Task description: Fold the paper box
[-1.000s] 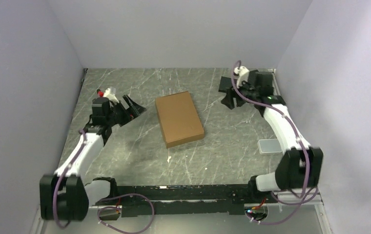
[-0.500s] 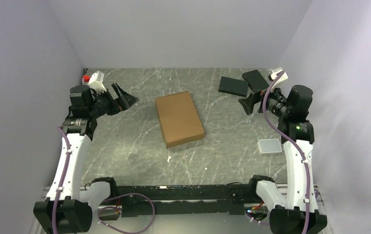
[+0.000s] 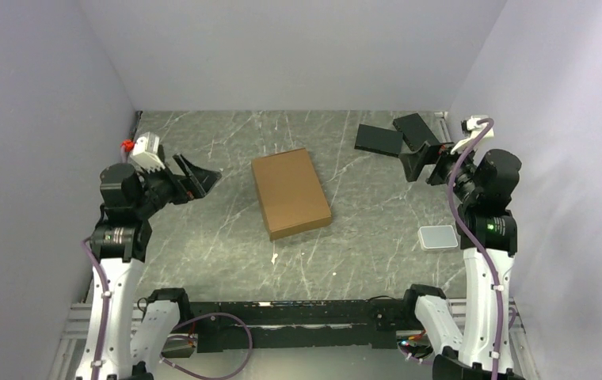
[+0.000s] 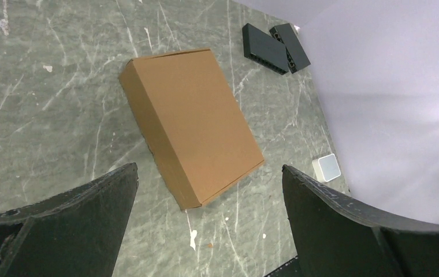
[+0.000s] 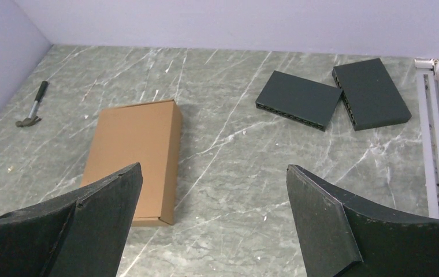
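Note:
The paper box (image 3: 291, 192) is a shallow brown cardboard mailer lying closed and flat in the middle of the table, with no flap standing up. It also shows in the left wrist view as the paper box (image 4: 191, 121) and in the right wrist view as the paper box (image 5: 133, 156). My left gripper (image 3: 196, 176) hangs raised to the box's left, open and empty, apart from it. My right gripper (image 3: 423, 162) is raised at the far right, open and empty too, well away from the box.
Two black flat slabs (image 3: 379, 139) (image 3: 415, 131) lie at the back right. A small grey tray (image 3: 438, 237) sits near the right arm. A small hammer (image 5: 32, 111) lies by the left wall. Purple walls close in three sides.
Both arms have pulled back and risen, the left toward the left wall, the right toward the right wall. Both grippers opened wider. The box has not moved.

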`<state>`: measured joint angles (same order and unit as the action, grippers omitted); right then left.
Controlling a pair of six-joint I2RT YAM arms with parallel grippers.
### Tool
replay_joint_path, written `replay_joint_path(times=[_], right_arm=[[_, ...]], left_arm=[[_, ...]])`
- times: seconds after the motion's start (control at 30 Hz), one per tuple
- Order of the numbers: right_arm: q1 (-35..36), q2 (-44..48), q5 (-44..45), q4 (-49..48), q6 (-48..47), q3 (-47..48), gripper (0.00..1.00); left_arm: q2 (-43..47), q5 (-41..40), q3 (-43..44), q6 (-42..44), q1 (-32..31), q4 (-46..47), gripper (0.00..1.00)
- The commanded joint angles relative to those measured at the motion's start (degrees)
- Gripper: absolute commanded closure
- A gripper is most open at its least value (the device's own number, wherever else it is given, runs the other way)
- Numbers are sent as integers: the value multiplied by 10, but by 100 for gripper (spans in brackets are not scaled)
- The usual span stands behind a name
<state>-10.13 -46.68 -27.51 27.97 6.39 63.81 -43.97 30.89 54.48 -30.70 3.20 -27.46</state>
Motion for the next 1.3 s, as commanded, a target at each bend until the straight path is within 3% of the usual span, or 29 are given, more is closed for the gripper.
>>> replay_joint_path(times=[0.0,0.2,0.4,1.27], right_arm=[[-9,19,-11,-18,18,-18,0],[-29,27,-45,-32,23,-44,0],[-45,19,-86,-44,30,-57,0],[-86,8,-113,-59,42,-67,0]], left_arm=[[47,-16,-47,-3,2,42,0],[63,-24,-85,-1,2,72,0],[40,-44,-69,43,6,34,0],[52,-36,-78,62,19,29,1]])
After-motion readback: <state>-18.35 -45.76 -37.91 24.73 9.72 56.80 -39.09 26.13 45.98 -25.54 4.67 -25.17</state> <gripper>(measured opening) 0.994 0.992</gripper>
